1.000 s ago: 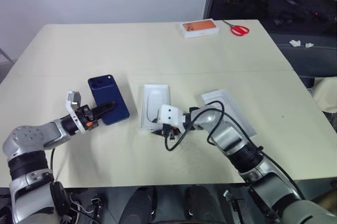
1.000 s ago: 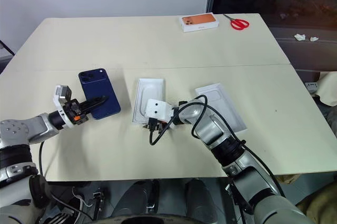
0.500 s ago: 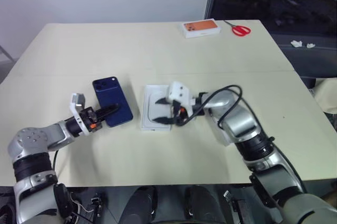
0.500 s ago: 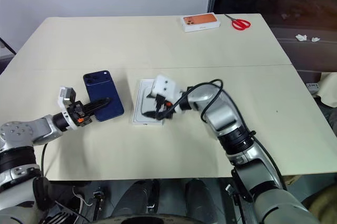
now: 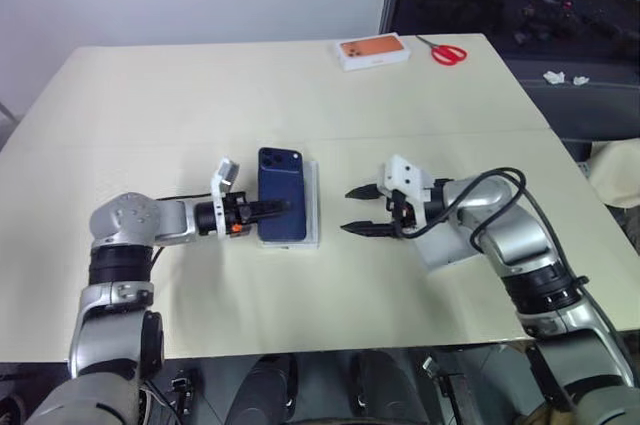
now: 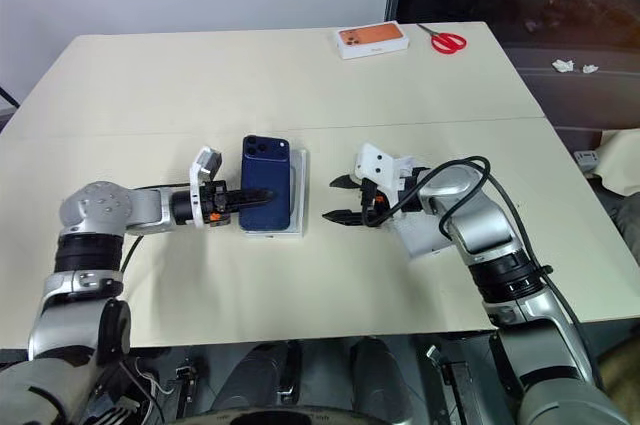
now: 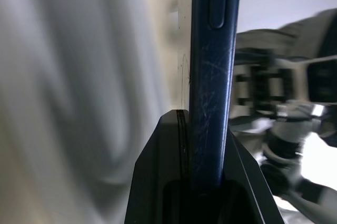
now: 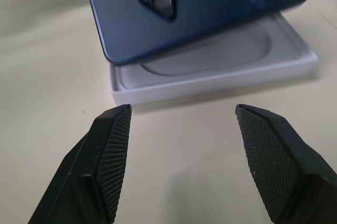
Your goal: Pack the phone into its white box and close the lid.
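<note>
While the left gripper [image 5: 268, 210] is clamped on the phone [image 5: 283, 193], the handset hangs just above the white box [image 5: 312, 207] at centre frame in the head views, its camera cluster toward the top of the picture. From the right wrist view the phone sits tilted over the tray, not yet seated; a pale insert with an oval recess appears to lie inside the tray, though blur leaves this uncertain.

Right gripper [image 6: 342, 199]: jaws spread wide and holding nothing, just right of the box, pointing toward it. The lid [image 6: 420, 236] lies under the right forearm at centre right, largely hidden.

Handling assessment: the phone is rigid, slim and smooth-backed, likely slippery and prone to scratching, with moderate weight for its size. The present hold pinches its flat faces from the long left edge; in the left wrist view the fingers [image 7: 174, 155] straddle the thin side. A firm, shallow pinch at mid-length suits lowering it level. The box is light cardboard and may skid on the table [image 5: 200, 85] if nudged.

An orange-topped box [image 5: 372, 51] and scissors [image 5: 442, 49] rest at upper right, well apart.
</note>
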`<act>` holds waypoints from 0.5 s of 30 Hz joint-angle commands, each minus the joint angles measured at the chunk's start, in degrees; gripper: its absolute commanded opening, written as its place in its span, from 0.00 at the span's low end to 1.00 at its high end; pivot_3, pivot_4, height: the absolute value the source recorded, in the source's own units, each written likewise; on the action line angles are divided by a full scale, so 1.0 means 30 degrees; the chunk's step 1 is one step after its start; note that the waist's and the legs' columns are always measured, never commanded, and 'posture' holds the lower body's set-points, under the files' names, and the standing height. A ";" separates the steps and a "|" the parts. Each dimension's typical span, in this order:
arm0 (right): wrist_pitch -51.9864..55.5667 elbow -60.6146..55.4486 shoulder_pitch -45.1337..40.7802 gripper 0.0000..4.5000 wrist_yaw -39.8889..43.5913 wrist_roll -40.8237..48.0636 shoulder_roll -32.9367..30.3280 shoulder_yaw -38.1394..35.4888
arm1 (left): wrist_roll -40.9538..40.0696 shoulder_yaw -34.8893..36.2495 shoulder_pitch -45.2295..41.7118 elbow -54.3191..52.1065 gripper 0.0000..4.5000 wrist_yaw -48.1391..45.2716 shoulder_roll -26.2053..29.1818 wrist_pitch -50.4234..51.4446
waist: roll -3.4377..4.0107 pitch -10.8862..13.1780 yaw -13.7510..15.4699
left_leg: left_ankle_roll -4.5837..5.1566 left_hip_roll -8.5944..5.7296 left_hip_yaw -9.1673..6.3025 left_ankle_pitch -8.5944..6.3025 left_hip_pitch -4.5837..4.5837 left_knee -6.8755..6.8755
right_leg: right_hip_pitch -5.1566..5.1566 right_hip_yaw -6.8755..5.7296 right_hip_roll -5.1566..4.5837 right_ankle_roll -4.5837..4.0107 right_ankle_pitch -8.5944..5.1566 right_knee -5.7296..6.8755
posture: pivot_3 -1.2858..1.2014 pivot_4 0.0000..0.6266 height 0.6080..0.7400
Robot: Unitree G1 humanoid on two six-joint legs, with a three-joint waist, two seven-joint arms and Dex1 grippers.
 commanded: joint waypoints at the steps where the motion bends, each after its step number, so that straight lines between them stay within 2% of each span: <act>1: -0.0036 -0.0563 0.0092 0.73 -0.0605 0.0303 -0.0259 -0.0908 | 0.0663 -0.0605 -0.0773 0.0730 0.00 -0.1500 0.0378 -0.1053 | -0.0017 0.0010 0.0018 | 0.0003 -0.0003 0.0000 -0.0002 -0.0003 0.0008 | 0.0002 0.0001 -0.0003 0.0000 0.0000 0.0000 | 0.52 0.24 1.00; 4: -0.0124 -0.0799 0.0407 0.73 -0.0868 0.0232 -0.0331 -0.0903 | 0.1133 -0.0879 -0.1230 0.1645 0.00 -0.2022 0.0333 -0.1386 | -0.0019 0.0011 0.0230 | 0.0008 -0.0012 0.0000 -0.0004 -0.0004 0.0021 | 0.0012 0.0001 -0.0018 0.0000 0.0000 -0.0006 | 0.52 0.24 1.00; 8: -0.0085 -0.0967 0.0496 0.74 -0.1139 0.0229 -0.0313 -0.0892 | 0.1794 -0.1173 -0.1730 0.2555 0.41 -0.2499 0.0171 -0.1975 | -0.0019 0.0012 0.0404 | 0.0015 -0.0014 -0.0001 -0.0009 -0.0004 0.0031 | 0.0016 -0.0001 -0.0018 0.0000 0.0000 -0.0003 | 0.52 0.24 1.00; 13: -0.0198 -0.0736 0.0201 0.74 -0.1324 0.0140 -0.0077 -0.0613 | 0.2048 -0.1635 -0.1691 0.1929 0.96 -0.3165 0.0370 -0.1893 | -0.0014 0.0007 0.0409 | 0.0023 -0.0014 -0.0004 -0.0014 0.0008 0.0041 | 0.0041 -0.0004 -0.0019 0.0000 0.0000 0.0001 | 0.52 0.24 1.00; 15: -0.0256 -0.0629 0.0114 0.74 -0.1348 0.0115 -0.0009 -0.0528 | 0.2060 -0.1729 -0.1684 0.1625 0.96 -0.3440 0.0516 -0.1858 | -0.0013 0.0007 0.0407 | 0.0025 -0.0013 -0.0005 -0.0014 0.0013 0.0038 | 0.0043 -0.0005 -0.0018 0.0000 0.0000 0.0004 | 0.52 0.24 1.00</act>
